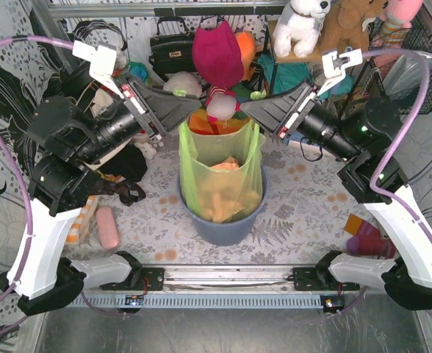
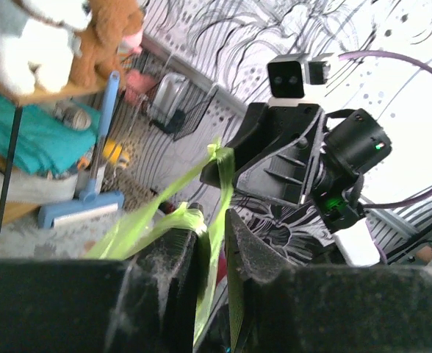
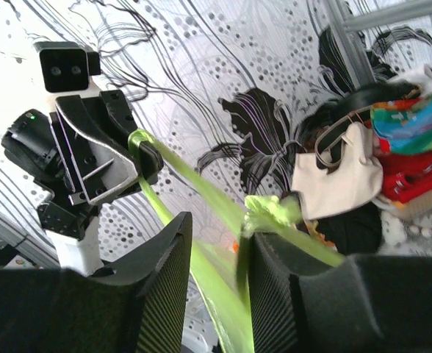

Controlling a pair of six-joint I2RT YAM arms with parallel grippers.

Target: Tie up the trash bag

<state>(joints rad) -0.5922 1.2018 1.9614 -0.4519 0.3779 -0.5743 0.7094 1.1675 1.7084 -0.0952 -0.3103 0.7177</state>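
The trash bag (image 1: 220, 173), thin light-green film with tan paper showing through, stands in a blue bin (image 1: 227, 228) at the table's centre. Both grippers hang just above its mouth, tips facing each other. My left gripper (image 1: 190, 112) (image 2: 214, 220) has its jaws drawn close on a strip of bag film (image 2: 139, 224), and a wad of film lies over one fingertip. My right gripper (image 1: 244, 110) (image 3: 216, 228) stands open, and a taut green strip (image 3: 201, 191) runs through the gap. That strip reaches the left gripper's tip (image 3: 148, 156).
A pink oblong (image 1: 107, 228) lies on the table at the left and a purple toy (image 1: 370, 239) at the right. Behind the bin are a magenta plush (image 1: 217, 55), a black handbag (image 1: 172, 51) and shelved stuffed animals (image 1: 300, 26). A white tote (image 3: 337, 180) lies in the pile at the back left.
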